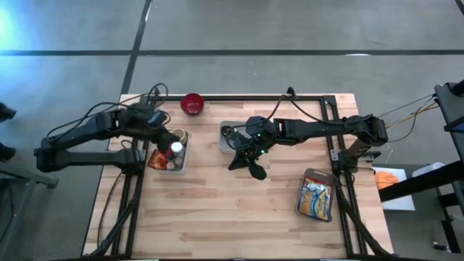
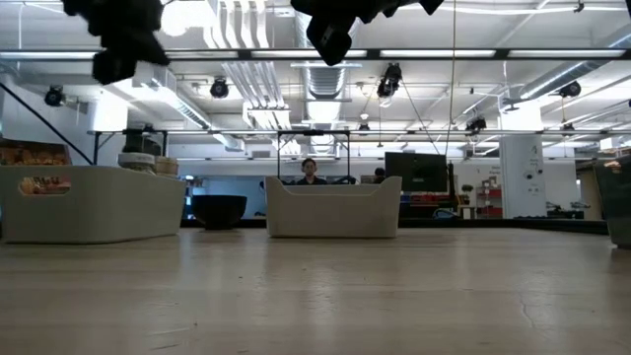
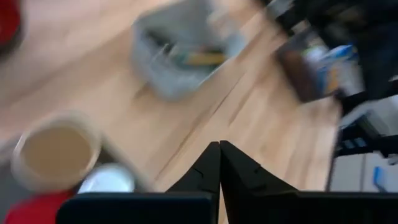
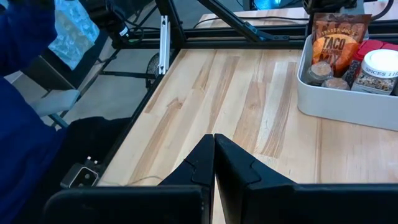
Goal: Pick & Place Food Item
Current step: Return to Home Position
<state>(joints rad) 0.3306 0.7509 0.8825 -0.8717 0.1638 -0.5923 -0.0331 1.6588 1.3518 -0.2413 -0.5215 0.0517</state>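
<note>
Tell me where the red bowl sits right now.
In the high view the red bowl sits on the table by its edge at the picture's top, left of centre. It lies just beyond the left gray bin and apart from it.

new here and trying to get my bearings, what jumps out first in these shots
Over the wooden table, the left gripper hovers above the left bin, which is crammed with spice jars and a taco packet. The right gripper hangs beside the middle bin; both have their fingers shut. A red bowl sits at the table's far edge.
</note>
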